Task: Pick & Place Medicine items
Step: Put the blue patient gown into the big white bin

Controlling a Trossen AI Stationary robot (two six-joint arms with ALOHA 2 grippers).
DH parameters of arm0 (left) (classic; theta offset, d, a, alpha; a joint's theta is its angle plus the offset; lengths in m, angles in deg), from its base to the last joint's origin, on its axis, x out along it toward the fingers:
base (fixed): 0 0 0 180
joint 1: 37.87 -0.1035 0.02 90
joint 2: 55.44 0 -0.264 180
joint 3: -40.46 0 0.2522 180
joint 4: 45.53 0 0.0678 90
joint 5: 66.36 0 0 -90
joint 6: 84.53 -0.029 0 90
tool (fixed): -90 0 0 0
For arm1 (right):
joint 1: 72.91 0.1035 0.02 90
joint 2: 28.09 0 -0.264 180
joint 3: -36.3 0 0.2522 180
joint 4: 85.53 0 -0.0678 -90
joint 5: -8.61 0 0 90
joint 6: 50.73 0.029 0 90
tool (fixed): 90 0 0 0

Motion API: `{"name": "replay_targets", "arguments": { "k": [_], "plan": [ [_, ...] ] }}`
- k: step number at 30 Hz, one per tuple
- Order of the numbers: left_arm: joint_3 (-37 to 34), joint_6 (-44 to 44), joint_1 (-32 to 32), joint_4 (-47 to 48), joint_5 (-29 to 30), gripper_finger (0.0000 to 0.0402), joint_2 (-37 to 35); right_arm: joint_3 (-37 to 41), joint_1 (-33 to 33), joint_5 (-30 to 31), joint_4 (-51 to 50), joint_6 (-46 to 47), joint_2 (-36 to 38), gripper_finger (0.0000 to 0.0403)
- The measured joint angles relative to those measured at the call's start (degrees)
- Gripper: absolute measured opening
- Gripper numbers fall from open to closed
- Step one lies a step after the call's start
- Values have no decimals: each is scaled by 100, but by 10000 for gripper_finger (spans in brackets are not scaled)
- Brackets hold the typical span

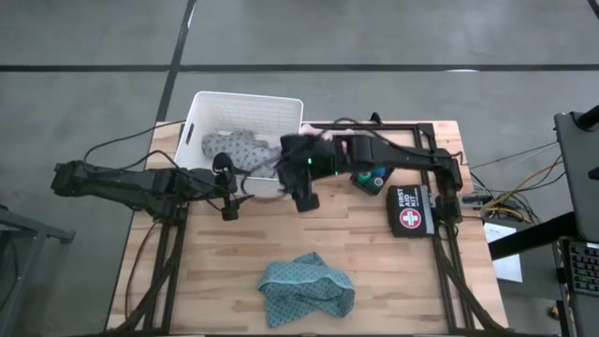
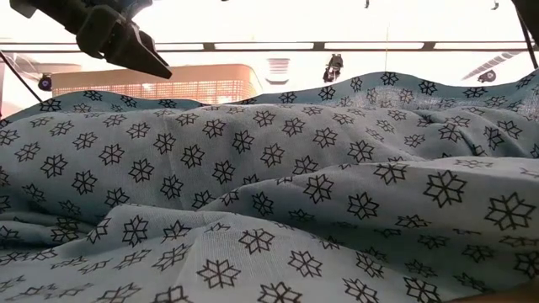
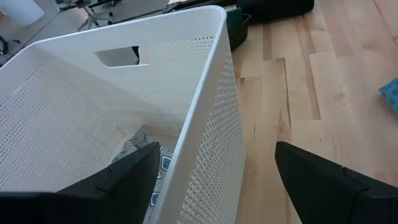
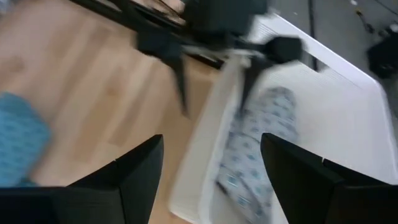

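Pale wooden table (image 1: 234, 271) over grey floor. Teal cloth (image 1: 307, 288) near front, first-aid pouch (image 1: 412, 210) right. Medicine containers (image 1: 369, 178) beside pouch. White basket (image 1: 245, 120) holding grey cloth (image 1: 239, 150). Left gripper (image 3: 214, 180) spread astride basket wall; right gripper (image 4: 208, 177) parted, empty, above basket rim.

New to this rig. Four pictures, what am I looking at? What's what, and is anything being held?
It is a two-armed robot at a wooden table, each arm ending in a two-finger claw.

High view: taken from above. The left claw and right claw both sit by the near edge of a white basket, which holds a grey patterned cloth. A teal cloth lies at the front, a black first-aid pouch at the right, with small blue and green containers beside it.

Low view: taken at table height, mostly blocked by the teal cloth.

The two wrist views look past each arm's own fingers. Both claws are open and hold nothing.
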Motion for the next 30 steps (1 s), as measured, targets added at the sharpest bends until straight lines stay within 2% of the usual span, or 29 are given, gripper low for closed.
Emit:
{"name": "replay_targets", "arguments": {
  "k": [5, 10, 18, 22, 27, 30],
  "plan": [
    [0, 0, 0, -2, 0, 320, 0, 21, 530, 114, 78, 441, 0, 269],
    [0, 0, 1, -2, 0, 319, 0, 118, 1091, 1047, 107, 889, 0, 267],
    [0, 1, 0, -2, 0, 319, 0, 825, 1908, 2345, 496, 1975, -4, 273],
    [0, 0, 0, -2, 0, 319, 0, 1195, 2311, 2767, 519, 2509, -10, 285],
    [0, 1, 0, -4, 0, 319, 0, 1610, 2738, 3129, 1017, 3122, -11, 294],
    [0, 2, 2, -4, 0, 319, 0, 1902, 2960, 2896, 1468, 3445, -11, 291]
  ]
}}
